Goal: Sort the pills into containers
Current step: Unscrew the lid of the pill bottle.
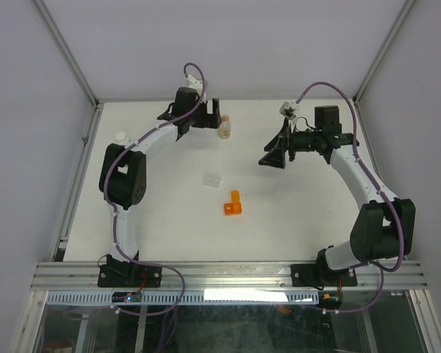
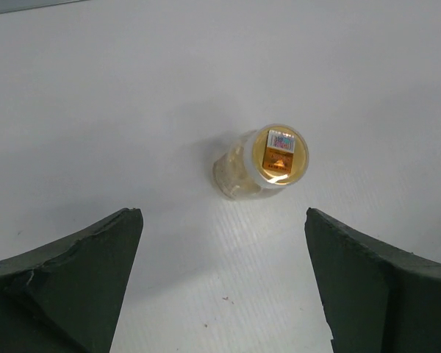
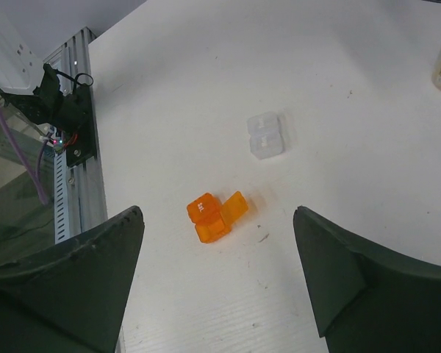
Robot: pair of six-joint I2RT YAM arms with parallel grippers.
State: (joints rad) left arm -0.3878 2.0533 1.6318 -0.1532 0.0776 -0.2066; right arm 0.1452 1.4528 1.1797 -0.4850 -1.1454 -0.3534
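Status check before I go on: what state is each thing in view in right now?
Left fingers: open, empty.
Right fingers: open, empty.
Vial: upright, tan contents, not held.
Orange container: on the table, lid apparently flipped open.
Clear container: on the table, lid apparently flipped open.
White bottle: standing; cap too small to tell.

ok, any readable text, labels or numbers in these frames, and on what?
Nothing can be read outright.
Sticker on the end of the clear vial: coloured print, too small to read.
White mark on the orange container: blurred, unreadable.
Clear container: no text visible.
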